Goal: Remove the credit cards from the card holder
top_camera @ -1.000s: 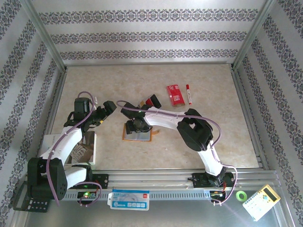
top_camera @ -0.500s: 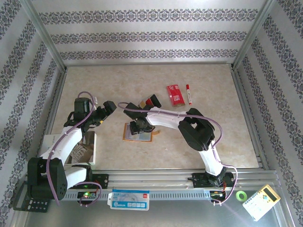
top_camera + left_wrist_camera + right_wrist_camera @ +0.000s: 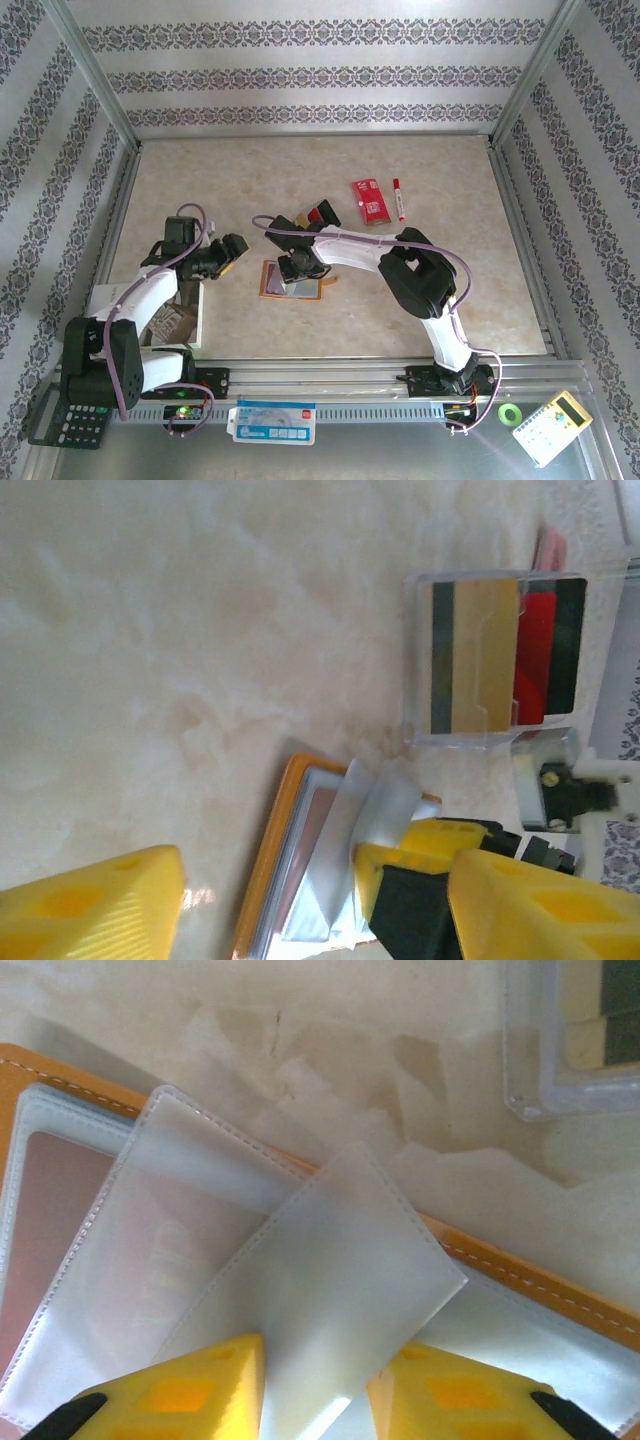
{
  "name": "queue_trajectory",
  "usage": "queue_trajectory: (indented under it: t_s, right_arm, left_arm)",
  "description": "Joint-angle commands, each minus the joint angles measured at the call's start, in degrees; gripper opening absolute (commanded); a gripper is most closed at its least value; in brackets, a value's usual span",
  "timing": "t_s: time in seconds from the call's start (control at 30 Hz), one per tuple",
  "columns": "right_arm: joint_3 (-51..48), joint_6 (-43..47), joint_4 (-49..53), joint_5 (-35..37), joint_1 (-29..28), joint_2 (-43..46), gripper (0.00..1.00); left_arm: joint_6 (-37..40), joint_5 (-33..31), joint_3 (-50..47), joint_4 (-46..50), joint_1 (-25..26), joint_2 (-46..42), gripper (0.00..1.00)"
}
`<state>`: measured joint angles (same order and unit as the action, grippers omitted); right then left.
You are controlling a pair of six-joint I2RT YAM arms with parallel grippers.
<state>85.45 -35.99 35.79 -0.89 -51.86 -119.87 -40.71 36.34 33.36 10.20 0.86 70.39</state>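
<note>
The orange card holder (image 3: 300,290) lies open on the table, its clear pockets fanned out. A pinkish card (image 3: 60,1220) sits in one pocket. My right gripper (image 3: 296,266) is down on the holder, and one raised pocket leaf (image 3: 340,1280) runs between its yellow fingers (image 3: 190,1390), which stand apart. My left gripper (image 3: 234,249) is open just left of the holder's orange edge (image 3: 262,870), with nothing in it. Tan (image 3: 485,650), black and red credit cards (image 3: 530,650) lie in a clear tray (image 3: 308,216) behind the holder.
A red packet (image 3: 368,200) and a marker pen (image 3: 399,198) lie at the back right of the holder. A white box (image 3: 180,315) stands by the left arm's base. Metal frame rails (image 3: 515,230) bound the table.
My left gripper has dropped lower and closer to the holder's left edge, and its jaws have narrowed. My right gripper's fingers have drawn in around the pocket leaf.
</note>
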Motion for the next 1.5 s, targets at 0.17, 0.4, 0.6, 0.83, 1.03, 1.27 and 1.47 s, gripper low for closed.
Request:
queue_trajectory:
  t_s: [0.17,0.4,0.6,0.83,1.03,1.27,1.47]
  right_arm:
    - [-3.7,-0.3,1.6,-0.4,0.6,-2.4,0.34]
    - [-4.5,-1.0,0.6,-1.6,0.8,-2.0,0.33]
    - [-5.5,-1.6,-0.2,-1.7,1.1,-1.6,0.33]
    - [-6.5,-2.7,-1.4,-2.7,1.5,-0.8,0.33]
    - [-6.5,-2.3,-1.3,-2.6,1.6,-0.9,0.33]
    - [-6.7,-2.1,-1.2,-2.4,1.6,-0.9,0.33]
    - [-6.4,-2.2,-1.4,-2.5,1.6,-1.2,0.33]
  left_arm:
    - [-2.3,-0.2,-5.9,2.2,5.6,-2.2,0.45]
    - [-6.2,-1.5,-8.1,-1.7,11.1,-3.8,0.30]
    - [-9.4,-6.1,-9.0,-7.6,15.2,-2.9,0.22]
    - [-10.6,-6.8,-8.3,-11.6,17.5,0.2,0.22]
    - [-9.8,-7.6,-7.5,-11.5,18.4,3.1,0.23]
    - [-8.3,-9.8,-6.2,-9.1,19.5,4.6,0.19]
    - [-7.9,-11.5,-5.8,-7.6,20.1,6.1,0.19]
